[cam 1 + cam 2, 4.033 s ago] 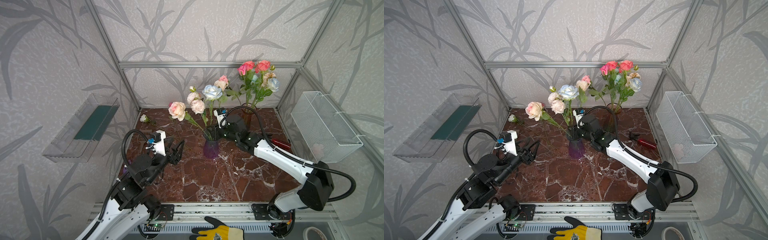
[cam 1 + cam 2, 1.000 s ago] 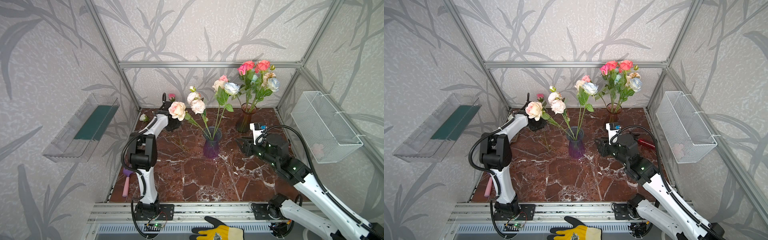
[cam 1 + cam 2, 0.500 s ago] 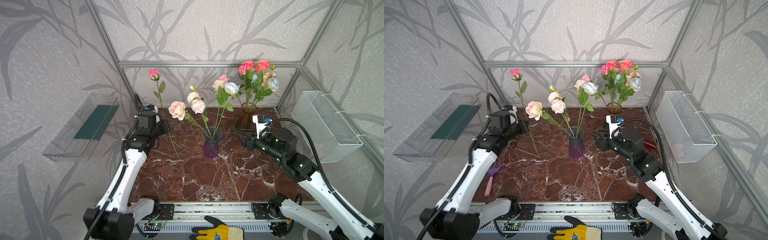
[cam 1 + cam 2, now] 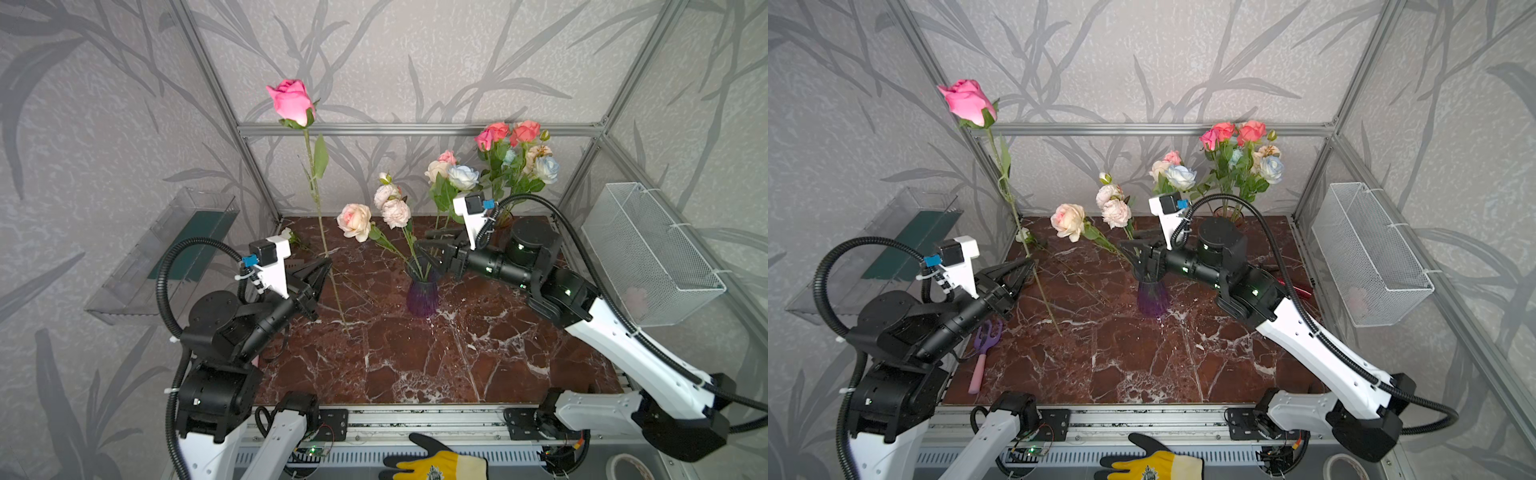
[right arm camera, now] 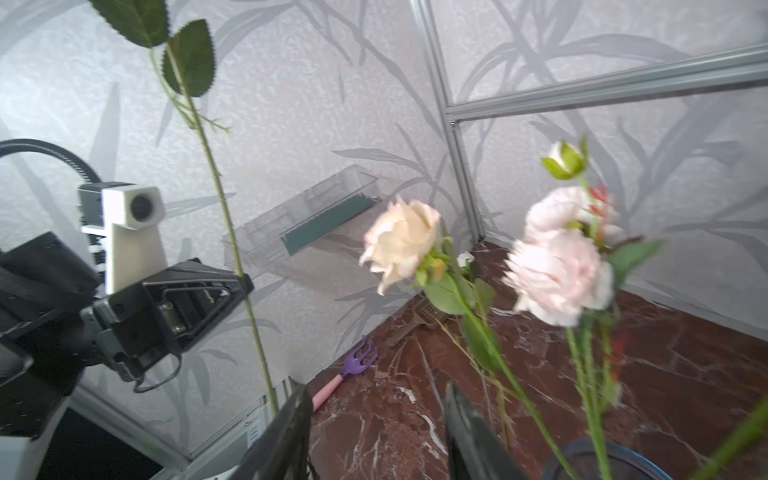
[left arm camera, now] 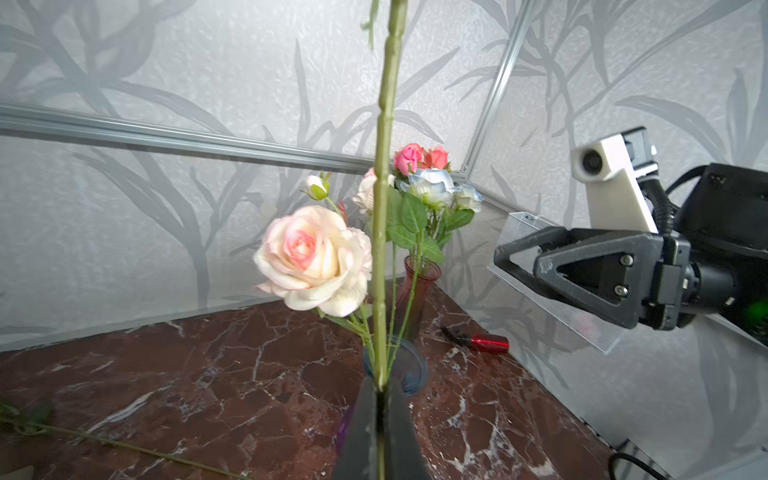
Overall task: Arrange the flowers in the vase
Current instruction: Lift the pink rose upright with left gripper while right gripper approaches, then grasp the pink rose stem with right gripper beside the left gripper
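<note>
Left gripper: your left gripper (image 4: pixel 326 264) is pinching the thin green stem of a long pink rose (image 4: pixel 292 102) low down. Its fingers are pressing together on the stem, and the head is riding high against the back wall.
Pink rose: it is hanging nearly upright, well left of the vase, its cut end dangling well above the red-brown marble tabletop (image 4: pixel 415 365).
Vase: the small purple glass vase (image 4: pixel 422 295) is standing mid-table. It is already carrying a cream-pink rose (image 4: pixel 355 220) leaning out leftward, some pale pink blooms (image 4: pixel 392 208) and taller stems.
Right gripper: your right gripper (image 4: pixel 430 248) is hovering well above the vase mouth with jaws spread and nothing between them, stems just beside one finger.
Risk, swing: with so much stem above the pinch, the head is likely to be twisting the rose in the grip while you are carrying it across.
Risk, snag: the leaning cream-pink rose is lying between the held stem and the vase, so a low pass is risking dragging it out.
Risk, tipping: the narrow vase is looking top-heavy, and a nudge from either arm is threatening to topple it.
Risk, crowding: if you are bringing the left gripper in while the right one is parked above the mouth, the fingers are in danger of clashing.
</note>
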`<state>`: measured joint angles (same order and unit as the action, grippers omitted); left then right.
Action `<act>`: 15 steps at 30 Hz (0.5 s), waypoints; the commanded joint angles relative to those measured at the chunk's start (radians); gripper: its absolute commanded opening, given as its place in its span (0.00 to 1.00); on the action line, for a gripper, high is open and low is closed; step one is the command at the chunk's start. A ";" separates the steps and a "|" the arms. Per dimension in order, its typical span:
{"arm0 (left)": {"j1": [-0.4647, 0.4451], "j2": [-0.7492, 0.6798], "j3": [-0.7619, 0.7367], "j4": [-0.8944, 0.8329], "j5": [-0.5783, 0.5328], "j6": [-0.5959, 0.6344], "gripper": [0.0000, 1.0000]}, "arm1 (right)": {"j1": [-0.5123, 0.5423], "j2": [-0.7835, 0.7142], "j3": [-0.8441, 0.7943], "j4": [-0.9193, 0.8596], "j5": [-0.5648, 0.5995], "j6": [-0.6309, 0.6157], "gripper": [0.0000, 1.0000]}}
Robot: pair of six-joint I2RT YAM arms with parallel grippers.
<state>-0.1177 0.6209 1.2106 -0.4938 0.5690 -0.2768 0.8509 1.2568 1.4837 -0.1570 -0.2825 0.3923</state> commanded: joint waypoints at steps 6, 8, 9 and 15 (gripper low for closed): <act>-0.005 0.048 0.007 0.088 0.168 -0.085 0.00 | 0.109 0.196 0.254 0.097 -0.080 0.016 0.53; -0.007 0.050 0.003 0.101 0.172 -0.091 0.00 | 0.115 0.251 0.311 0.086 -0.091 0.026 0.53; -0.007 0.054 0.003 0.105 0.172 -0.093 0.00 | 0.117 0.280 0.343 0.077 -0.096 0.034 0.53; -0.009 0.062 0.000 0.105 0.180 -0.092 0.00 | 0.120 0.409 0.478 0.048 -0.141 0.062 0.52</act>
<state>-0.1234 0.6807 1.2144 -0.4244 0.7158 -0.3634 0.9642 1.6386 1.9064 -0.1032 -0.3840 0.4313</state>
